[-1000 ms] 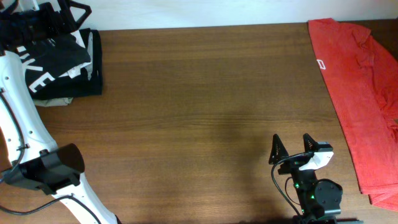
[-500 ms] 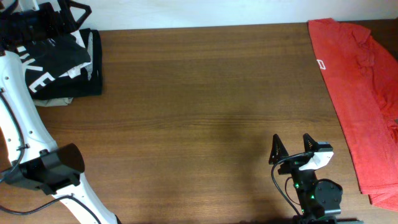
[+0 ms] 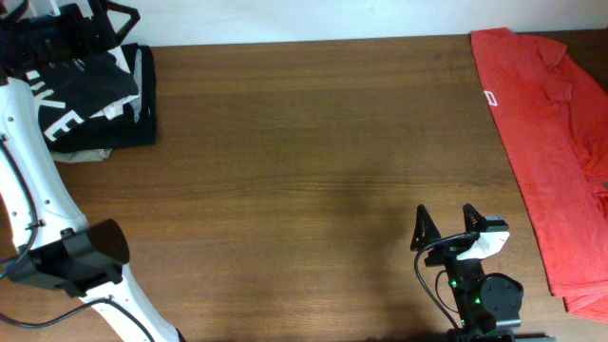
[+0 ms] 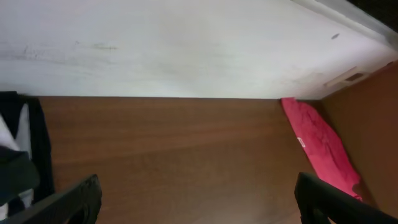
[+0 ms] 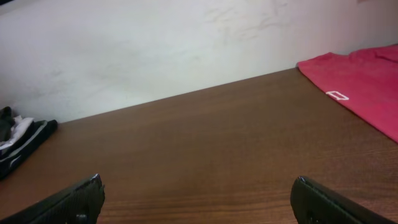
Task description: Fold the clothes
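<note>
The black T-shirt (image 3: 103,93) with white NIKE lettering lies folded at the table's far left back corner. It also shows at the left edge of the left wrist view (image 4: 38,146) and far left in the right wrist view (image 5: 25,144). My left gripper (image 3: 122,27) is open and empty high above the shirt's back edge; its fingers (image 4: 199,205) are spread wide and point across the table. My right gripper (image 3: 446,223) is open and empty near the front edge, its fingers (image 5: 202,202) spread over bare wood.
A plain red T-shirt (image 3: 560,142) lies spread along the table's right side, also in the wrist views (image 4: 317,143) (image 5: 360,87). A pale garment edge (image 3: 85,153) shows under the black shirt. A white wall runs behind the brown wooden table (image 3: 313,161).
</note>
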Robot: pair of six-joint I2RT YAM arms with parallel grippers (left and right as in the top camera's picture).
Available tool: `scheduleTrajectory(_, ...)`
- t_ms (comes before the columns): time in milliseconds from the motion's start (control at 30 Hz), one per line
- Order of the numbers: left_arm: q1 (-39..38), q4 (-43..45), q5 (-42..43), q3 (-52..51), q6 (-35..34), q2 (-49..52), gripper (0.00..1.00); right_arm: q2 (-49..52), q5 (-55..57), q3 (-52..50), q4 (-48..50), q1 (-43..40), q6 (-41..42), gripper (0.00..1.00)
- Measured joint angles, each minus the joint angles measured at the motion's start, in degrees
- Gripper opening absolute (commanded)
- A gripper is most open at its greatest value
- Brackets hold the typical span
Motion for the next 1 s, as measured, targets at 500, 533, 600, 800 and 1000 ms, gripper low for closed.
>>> scheduleTrajectory(500,-22.93,0.68,-16.46,-42.73,0.0,-29.83,0.99,0.02,0.02,0.0,-0.02,0.0,-0.04,0.98)
scheduleTrajectory(533,-24.94,0.81,-16.79,-48.26,0.0,-32.98,0.99,-0.02,0.04,0.0,0.0,0.0,-0.02,0.99)
scheduleTrajectory(600,-28.26,3.08,-18.82,-59.54,0.02,-39.01,0.99,-0.02,0.02,0.0,-0.04,0.0,0.0,0.99)
scheduleTrajectory(800,-27.87,31.52,-27.23,-89.94,0.09,-58.95,0.99,-0.04,0.24,0.0,0.0,0.0,0.0,0.99)
scheduleTrajectory(1000,-24.37,60.35,-29.42,-121.33,-0.02,-87.14,0.99,-0.04,0.24,0.0,-0.02,0.0,0.02,0.99)
